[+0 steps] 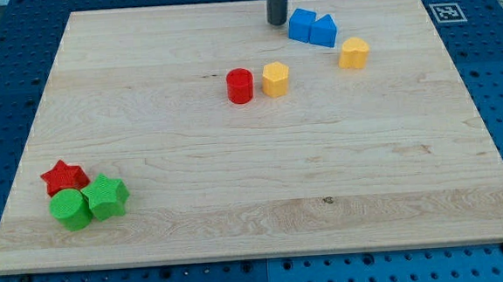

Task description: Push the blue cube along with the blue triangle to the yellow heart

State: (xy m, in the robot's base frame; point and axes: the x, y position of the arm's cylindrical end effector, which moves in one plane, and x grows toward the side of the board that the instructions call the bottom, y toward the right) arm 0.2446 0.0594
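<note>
Rod's upper part cut off; my tip beside blue cube.

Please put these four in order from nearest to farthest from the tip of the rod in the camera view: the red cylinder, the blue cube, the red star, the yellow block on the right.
Measured from my tip:
1. blue cube, just to its right at the view's top.
2. red cylinder, below and slightly left.
3. yellow block, further right, beyond the blue triangle; close to the cylinder's distance but slightly farther.
4. red star, bottom left.

wooden board, blue perforated table
</note>
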